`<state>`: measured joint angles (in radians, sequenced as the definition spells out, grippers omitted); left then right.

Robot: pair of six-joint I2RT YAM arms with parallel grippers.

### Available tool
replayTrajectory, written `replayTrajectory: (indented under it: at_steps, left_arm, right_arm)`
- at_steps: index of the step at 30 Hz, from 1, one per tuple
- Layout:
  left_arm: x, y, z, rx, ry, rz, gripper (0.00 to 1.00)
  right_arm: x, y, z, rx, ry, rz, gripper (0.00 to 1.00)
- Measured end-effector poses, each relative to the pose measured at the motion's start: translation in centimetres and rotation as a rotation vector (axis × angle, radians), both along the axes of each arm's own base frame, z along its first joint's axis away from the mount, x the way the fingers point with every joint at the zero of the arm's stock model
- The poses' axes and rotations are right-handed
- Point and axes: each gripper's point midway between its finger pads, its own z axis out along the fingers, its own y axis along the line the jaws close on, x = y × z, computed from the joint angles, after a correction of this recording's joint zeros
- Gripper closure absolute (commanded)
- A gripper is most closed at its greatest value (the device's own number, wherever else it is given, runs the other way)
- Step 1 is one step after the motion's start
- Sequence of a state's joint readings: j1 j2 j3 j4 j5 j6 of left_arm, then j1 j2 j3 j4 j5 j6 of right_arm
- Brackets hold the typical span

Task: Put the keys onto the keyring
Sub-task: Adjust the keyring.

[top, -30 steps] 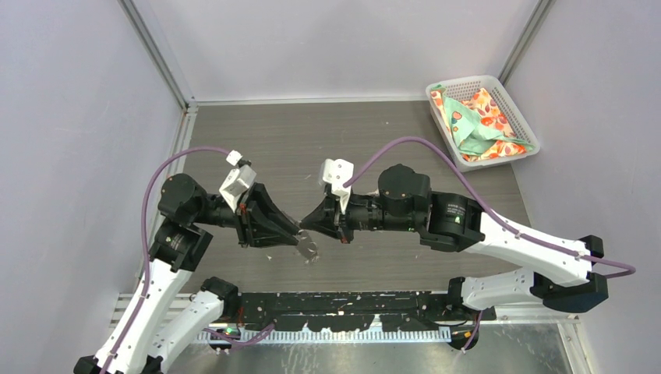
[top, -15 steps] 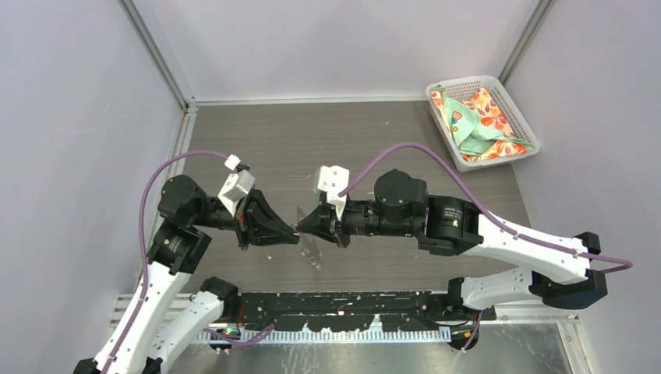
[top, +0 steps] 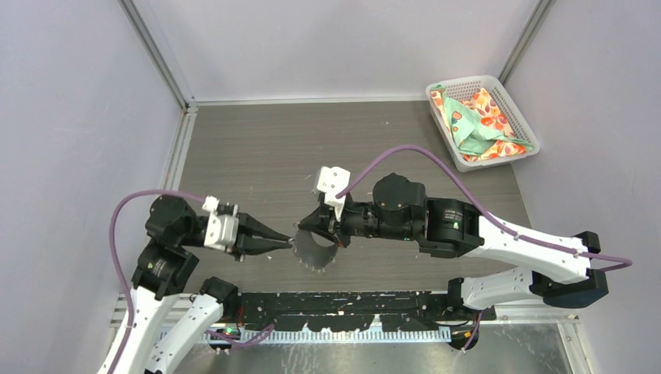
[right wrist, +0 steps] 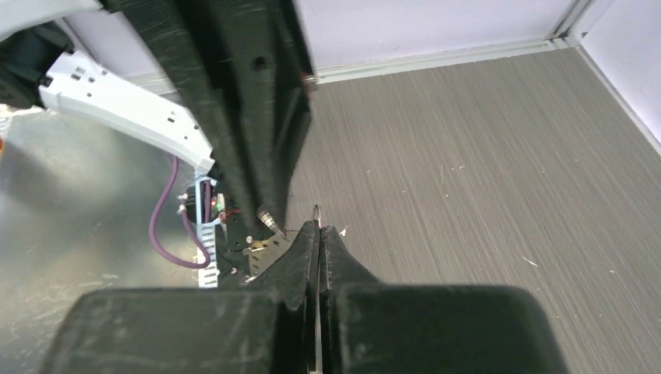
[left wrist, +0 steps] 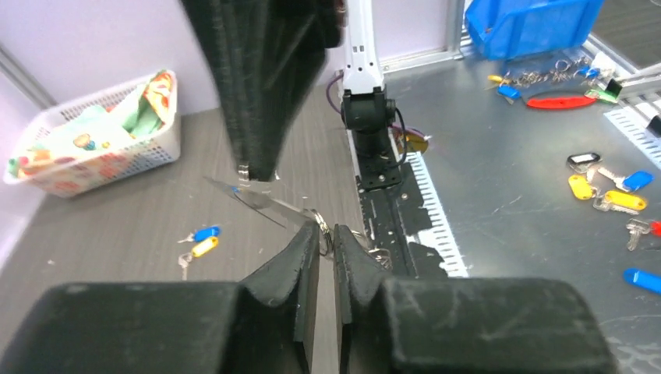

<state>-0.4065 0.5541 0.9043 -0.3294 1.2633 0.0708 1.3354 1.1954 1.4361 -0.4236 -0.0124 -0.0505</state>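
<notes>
**Left pincer.** The left pincer (left wrist: 326,231) is held high and level over the dark grey wood-grain surface (top: 257,148), pointing toward the right arm. Its fingers are nearly pressed together, with only a narrow slot between them. A small metal ring (left wrist: 320,231) sits at the fingertips and appears to be pinched there.

**Right pincer.** The right pincer (right wrist: 318,227) points toward the left arm, and the two sets of tips are near each other. Its fingers are pressed fully together. A thin strand stands out from between the tips, so it is pinching that strand.

**Keyring.** The thin grey disc-shaped keyring (left wrist: 261,202) is held off the surface between the two pincers. In the left wrist view, the disc, seen nearly edge-on, reaches from the tip of the right pincer down to the metal ring at the left fingertips. In the top view, the disc shows as a round shape just below the two tips.

**Keys.** The small blue-headed key (left wrist: 206,232) and the small yellow-headed key (left wrist: 204,247) lie flat on the surface, just beside each other. They are apart from the keyring, and neither is threaded on it.

**Other items.** A white plastic mesh basket (top: 460,80) stands in the far right corner and holds a patterned cloth (top: 479,117).
</notes>
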Motion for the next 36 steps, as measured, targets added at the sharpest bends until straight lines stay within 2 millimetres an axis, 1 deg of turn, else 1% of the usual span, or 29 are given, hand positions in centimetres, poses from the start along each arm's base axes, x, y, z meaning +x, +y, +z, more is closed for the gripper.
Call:
replayTrajectory:
  at_steps: [1, 4, 6, 10, 13, 14, 16, 18, 21, 23, 25, 27, 32, 36]
  left_arm:
    - [-0.1, 0.1, 0.0, -0.006, -0.052, 0.003, 0.78]
    - [-1.0, 0.7, -0.2, -0.028, -0.227, 0.003, 0.62]
    - [-1.5, 1.1, -0.4, -0.044, -0.348, 0.005, 0.56]
    - [-2.1, 1.6, -1.3, -0.055, -0.532, 0.007, 0.53]
    - [-1.9, 1.8, -1.5, -0.046, -0.589, 0.026, 0.53]
    - [-1.7, 1.9, -1.4, -0.036, -0.587, 0.041, 0.47]
    - [-1.3, 1.9, -0.8, -0.021, -0.573, 0.063, 0.43]
    - [-0.9, 2.0, 0.4, -0.001, -0.534, 0.085, 0.42]
    - [-0.4, 1.9, 2.6, 0.009, -0.485, 0.107, 0.50]
    - [-0.2, 1.8, 3.2, 0.014, -0.430, 0.113, 0.58]
    - [0.2, 1.6, 3.1, 0.025, -0.358, 0.114, 0.62]
    - [0.8, 1.3, 2.7, 0.042, -0.269, 0.116, 0.63]
    - [1.9, 0.6, 1.8, 0.075, -0.093, 0.115, 0.60]
    - [1.8, 0.4, 1.8, 0.075, -0.023, 0.109, 0.60]
  right_arm:
    - [0.1, 0.0, 0.0, -0.001, -0.001, -0.006, 0.99]
    - [0.5, -0.1, 0.3, 0.009, -0.007, -0.029, 0.99]
    - [0.7, -0.2, 0.3, 0.011, -0.009, -0.038, 0.99]
    - [1.0, -0.3, 0.5, 0.016, -0.013, -0.055, 0.99]
    - [1.0, -0.3, 0.7, 0.022, -0.015, -0.056, 0.99]
    - [1.0, -0.3, 0.7, 0.023, -0.015, -0.054, 0.99]
    - [0.8, -0.3, 0.7, 0.022, -0.014, -0.046, 0.99]
    - [0.5, -0.2, 0.7, 0.022, -0.013, -0.028, 0.99]
    - [-0.1, -0.1, 0.5, 0.015, -0.007, 0.006, 0.99]
    - [-0.4, -0.1, 0.5, 0.012, -0.003, 0.026, 0.99]
    - [-0.7, -0.1, 0.5, 0.012, 0.000, 0.044, 0.99]
    - [-1.1, 0.0, 0.5, 0.013, 0.001, 0.063, 0.99]
    - [-1.7, 0.0, 0.7, 0.018, -0.004, 0.095, 0.99]
    - [-1.9, 0.0, 0.6, 0.014, -0.010, 0.108, 0.99]
